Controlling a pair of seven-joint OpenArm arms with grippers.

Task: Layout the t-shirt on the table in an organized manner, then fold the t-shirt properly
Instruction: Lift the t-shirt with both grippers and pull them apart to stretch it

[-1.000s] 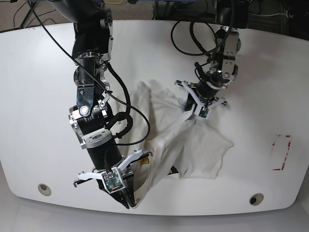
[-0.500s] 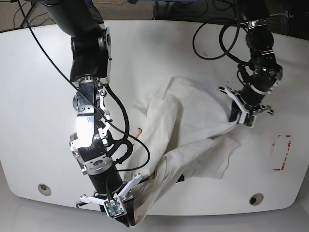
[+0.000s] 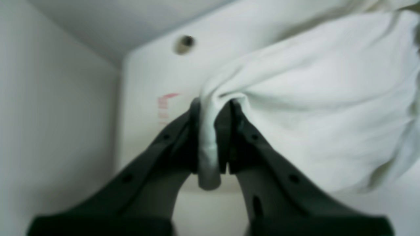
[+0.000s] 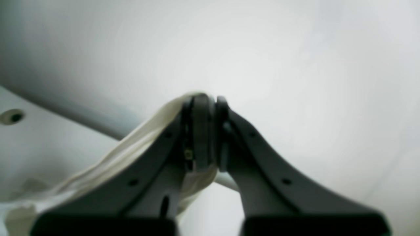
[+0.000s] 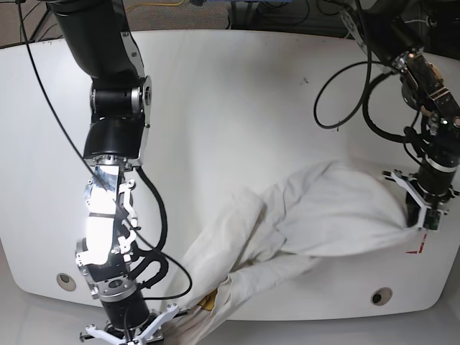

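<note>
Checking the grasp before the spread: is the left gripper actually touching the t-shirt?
Touching. In the left wrist view the left gripper is shut on a bunched white fold of the t-shirt, the cloth pinched between its dark fingers with no gap.

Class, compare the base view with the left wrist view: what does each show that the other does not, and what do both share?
Only the base view shows both arms and the whole t-shirt stretched between them. Only the left wrist view shows the left gripper pinching a fold of cloth up close. Both show the table, its red mark and a grommet hole.

right gripper [image 4: 210, 108] blurred — t-shirt [image 5: 316, 208] graphic hidden
</note>
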